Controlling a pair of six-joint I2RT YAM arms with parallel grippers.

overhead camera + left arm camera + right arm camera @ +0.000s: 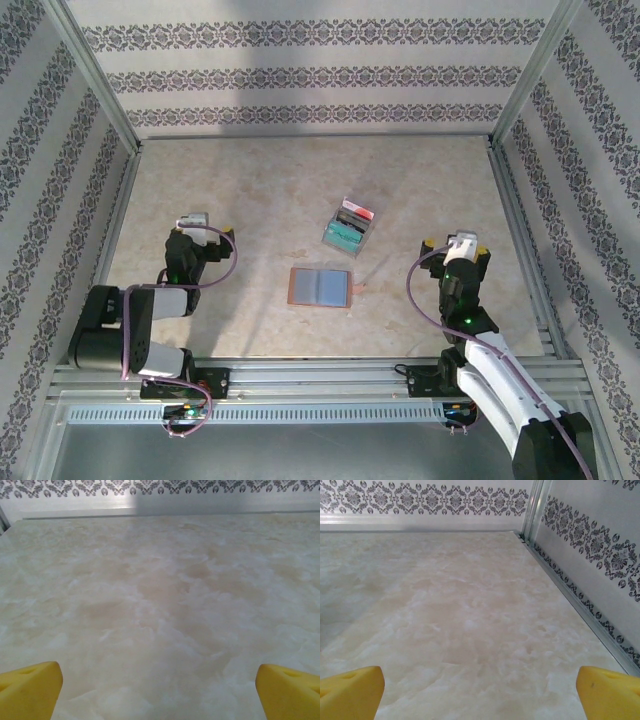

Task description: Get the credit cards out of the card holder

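Top external: left gripper [202, 226], right gripper [455, 246] released, empty; open card holder [320, 287] between, lettering unreadable.

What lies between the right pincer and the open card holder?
Bare marble tabletop, in the top external view, separates the right pincer from the card holder; the arm's own purple cable loops over that stretch.

**Count: one card holder, one tray, cards in three colours, two grippers**
One card holder [321, 287] is counted near the middle of the table [240, 190], and one clear tray [367, 234] at its one o'clock. Credit cards [345, 237] of three colours, teal-green, red and dark, are made out in the tray; the number per colour cannot be told. One left gripper [192, 222] is counted at nine o'clock and one right gripper [463, 242] at three o'clock, two yellow fingertips [30, 690] on each.
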